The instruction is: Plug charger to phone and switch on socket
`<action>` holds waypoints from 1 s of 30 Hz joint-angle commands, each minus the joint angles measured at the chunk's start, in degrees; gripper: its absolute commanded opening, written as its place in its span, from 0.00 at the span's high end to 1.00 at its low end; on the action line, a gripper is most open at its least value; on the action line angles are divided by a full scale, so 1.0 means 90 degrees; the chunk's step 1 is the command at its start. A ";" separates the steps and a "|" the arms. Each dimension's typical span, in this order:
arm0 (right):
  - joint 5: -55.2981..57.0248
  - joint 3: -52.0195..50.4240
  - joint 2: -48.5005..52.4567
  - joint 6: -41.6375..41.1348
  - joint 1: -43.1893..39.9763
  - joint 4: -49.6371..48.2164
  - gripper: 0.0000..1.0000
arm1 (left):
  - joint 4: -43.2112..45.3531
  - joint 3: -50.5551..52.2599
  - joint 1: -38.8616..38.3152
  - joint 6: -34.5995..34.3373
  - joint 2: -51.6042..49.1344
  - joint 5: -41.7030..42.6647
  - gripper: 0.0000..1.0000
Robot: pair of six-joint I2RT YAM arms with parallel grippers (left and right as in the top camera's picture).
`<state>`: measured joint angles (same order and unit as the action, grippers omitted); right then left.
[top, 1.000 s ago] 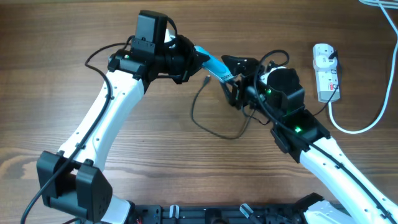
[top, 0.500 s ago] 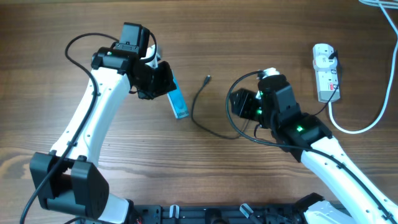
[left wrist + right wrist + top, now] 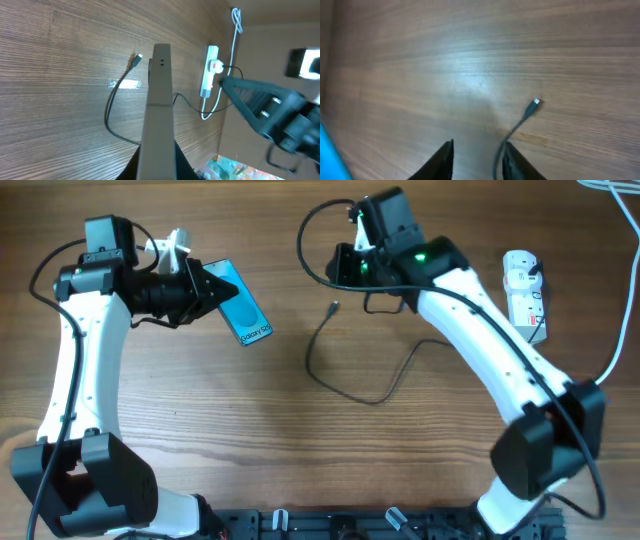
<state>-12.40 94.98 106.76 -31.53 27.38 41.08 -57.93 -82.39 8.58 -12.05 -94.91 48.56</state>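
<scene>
My left gripper [image 3: 205,290] is shut on the phone [image 3: 243,310] and holds it tilted above the table at the left, turquoise screen up. In the left wrist view the phone [image 3: 159,100] shows edge-on. The charger's plug [image 3: 333,307] lies loose on the table at mid-back, and its thin black cable [image 3: 350,392] loops toward the socket [image 3: 525,295] at the right. My right gripper [image 3: 345,265] hovers just behind the plug, open and empty. In the right wrist view the plug [image 3: 535,102] lies ahead of the fingers [image 3: 477,160], and the cable runs close by the right finger.
A thick white lead [image 3: 600,370] curves off the socket to the right edge. The socket [image 3: 210,70] with its red switch and the plug [image 3: 137,59] also show in the left wrist view. A blue sliver, apparently the phone, [image 3: 327,155] shows at the right wrist view's left edge.
The arms were close together at the middle, then parted. My left gripper carried the phone to the left. My right gripper swung down and back, to just behind the plug.
</scene>
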 commanded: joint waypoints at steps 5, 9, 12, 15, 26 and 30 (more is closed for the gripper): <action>0.0517 0.0112 0.1134 -0.0901 0.0102 0.0012 0.75 | 0.0000 -0.0015 -0.0012 0.0126 0.0223 0.0240 0.96; 0.0522 0.0112 0.1464 -0.0896 0.0100 0.0107 0.74 | 0.0002 -0.0015 -0.0012 0.0124 0.0223 0.0100 0.96; 0.0525 0.0112 0.1474 -0.0894 0.0100 0.0104 0.75 | 0.0002 -0.0015 -0.0010 0.0124 0.0223 0.0097 0.96; 0.0522 0.0112 0.1474 -0.0877 0.0102 0.0109 0.74 | 0.0002 -0.0015 -0.0010 0.0124 0.0223 0.0100 0.96; 0.0522 0.0112 0.1474 -0.0874 0.0100 0.0090 0.74 | 0.0000 -0.0015 -0.0010 0.0102 0.0223 0.0100 0.96; 0.0522 0.0112 0.1474 -0.0877 0.0100 0.0078 0.75 | 0.0000 -0.0015 -0.0010 0.0102 0.0223 0.0100 0.96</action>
<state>-8.73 95.02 119.26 -38.85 28.10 41.98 -57.98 -82.39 8.58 -12.05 -94.91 48.05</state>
